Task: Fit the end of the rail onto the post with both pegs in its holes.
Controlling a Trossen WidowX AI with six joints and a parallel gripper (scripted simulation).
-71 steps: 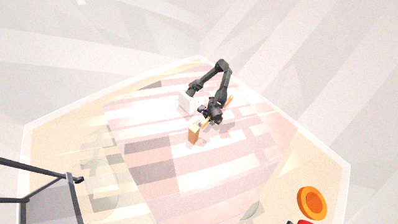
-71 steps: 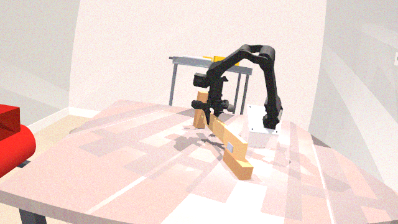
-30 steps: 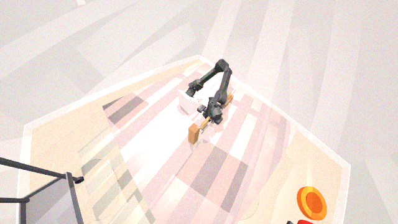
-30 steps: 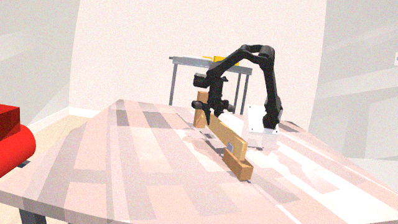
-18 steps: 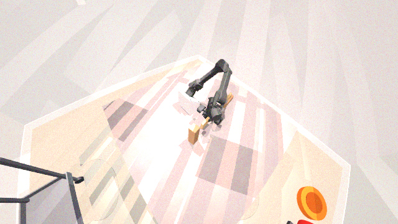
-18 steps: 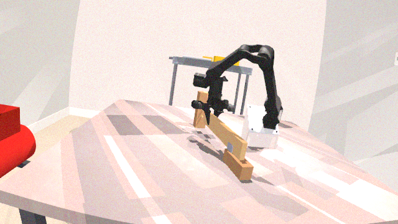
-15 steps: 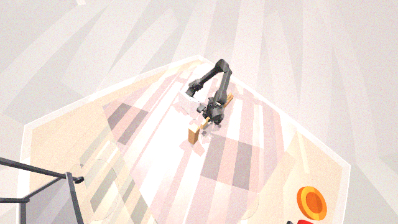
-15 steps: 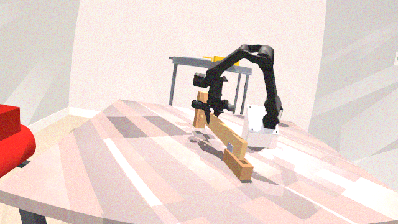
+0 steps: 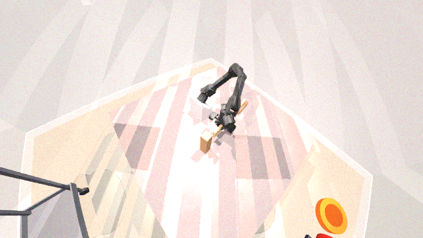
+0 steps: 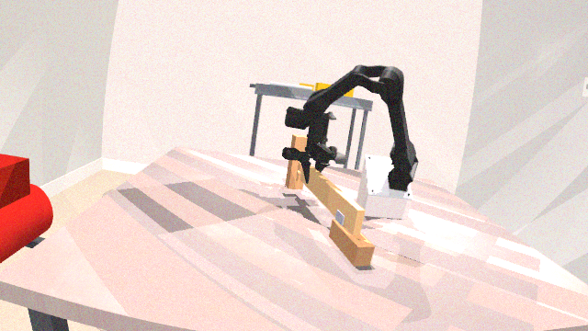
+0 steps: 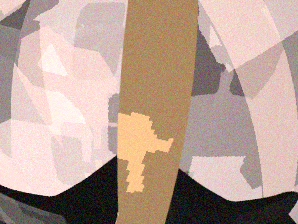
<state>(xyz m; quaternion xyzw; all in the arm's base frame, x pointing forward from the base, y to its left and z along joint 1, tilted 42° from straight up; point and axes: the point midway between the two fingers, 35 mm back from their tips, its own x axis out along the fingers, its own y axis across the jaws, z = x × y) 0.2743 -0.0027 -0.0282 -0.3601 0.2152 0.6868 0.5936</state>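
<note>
The wooden rail (image 9: pixel 242 104) (image 10: pixel 333 197) (image 11: pixel 157 75) is off the table at its near end and looks roughly level in the exterior view. Its far end stands in the bracket (image 10: pixel 339 217) on the low footboard block (image 10: pixel 351 245). The gripper (image 10: pixel 313 176) (image 11: pixel 148 175) is shut on the rail close to its near end, one black finger on each side. The short post (image 9: pixel 205 143) (image 10: pixel 293 176) stands upright just beyond that end. A peg (image 10: pixel 299 175) shows at the post beside the finger. A finger partly hides the joint, so whether pegs are in the holes cannot be told.
The white arm base (image 10: pixel 386 204) stands beside the rail. Striped light and shadow cover the table (image 10: pixel 138 257). A grey side table (image 10: pixel 294 91) stands behind. A red object (image 10: pixel 23 221) is at the left edge, and an orange and yellow disc (image 9: pixel 334 215) is at lower right in the top view.
</note>
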